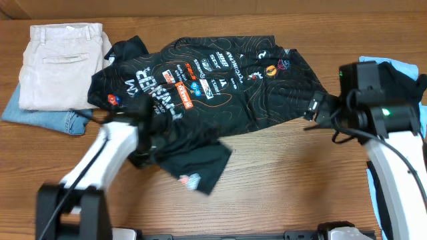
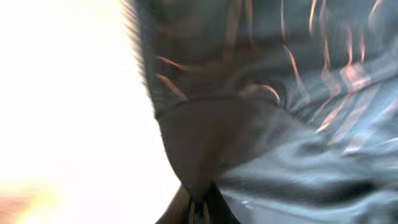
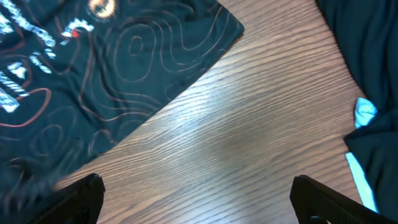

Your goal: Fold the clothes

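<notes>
Overhead, the shirt [image 1: 227,80] was seen spread near the far edge of the worktop [image 1: 287,180]. Its long axis ran from left edge to right edge, sleeves seemingly leftward. It was judged light, limp and slippery, best taken at hem corners. In the left wrist view, the left tool [image 2: 200,213] appeared pinched on bunched cloth. In the right wrist view, the right tool [image 3: 199,202] was held spread above bare wood, beside a shirt corner.

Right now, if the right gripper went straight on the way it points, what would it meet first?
Most likely the bare wooden table: the right gripper points at wood, with the black sports shirt off to one side. Depth unclear.
</notes>
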You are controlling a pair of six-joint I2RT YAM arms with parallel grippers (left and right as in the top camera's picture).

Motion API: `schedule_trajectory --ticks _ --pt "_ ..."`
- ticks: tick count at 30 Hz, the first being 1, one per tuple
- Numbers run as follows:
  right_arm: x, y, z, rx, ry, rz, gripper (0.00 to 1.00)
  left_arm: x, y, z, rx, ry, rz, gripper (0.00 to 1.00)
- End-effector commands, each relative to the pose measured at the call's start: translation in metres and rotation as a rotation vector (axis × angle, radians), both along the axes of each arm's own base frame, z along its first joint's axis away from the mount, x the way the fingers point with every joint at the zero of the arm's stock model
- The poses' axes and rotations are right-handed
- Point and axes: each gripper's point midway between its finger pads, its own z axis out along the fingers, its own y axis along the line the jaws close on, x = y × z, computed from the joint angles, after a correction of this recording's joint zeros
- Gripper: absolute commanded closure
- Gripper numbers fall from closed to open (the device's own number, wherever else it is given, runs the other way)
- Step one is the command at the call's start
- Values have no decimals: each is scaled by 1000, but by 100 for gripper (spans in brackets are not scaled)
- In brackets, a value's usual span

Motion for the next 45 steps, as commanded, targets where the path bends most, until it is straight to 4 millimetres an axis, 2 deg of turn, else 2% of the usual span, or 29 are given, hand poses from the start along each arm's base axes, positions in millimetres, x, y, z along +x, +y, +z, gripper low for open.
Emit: schedule_trajectory --ticks 1,6,9,15,19,22,32,33,36,39,42,45 --pt "17 -1 -13 -10 28 -2 0 7 44 27 109 -76 -28 96" --pt "34 -6 -49 -1 118 -63 0 -1 74 28 117 -53 29 96" --pt "42 -7 -71 66 164 -101 0 -3 84 28 116 -52 72 96" --pt "49 -5 -120 114 290 -99 4 -3 87 28 119 -53 54 96" --pt "48 -1 -153 136 365 -103 17 -1 87 29 120 -61 55 96" --pt "46 3 -169 152 387 -100 20 -1 87 29 120 -60 55 96" --pt "40 2 -198 157 363 -122 27 -1 87 29 119 -60 55 96" --pt "39 2 -201 159 361 -129 31 -1 87 29 119 -60 55 96" --pt "37 2 -207 167 351 -164 53 -1 87 29 119 -60 55 96" --pt "41 2 -208 168 333 -174 62 -2 87 29 118 -57 54 96" --pt "47 1 -208 166 308 -173 76 -2 87 29 119 -56 46 96" --pt "53 0 -207 161 282 -173 80 -2 87 29 119 -56 46 96"
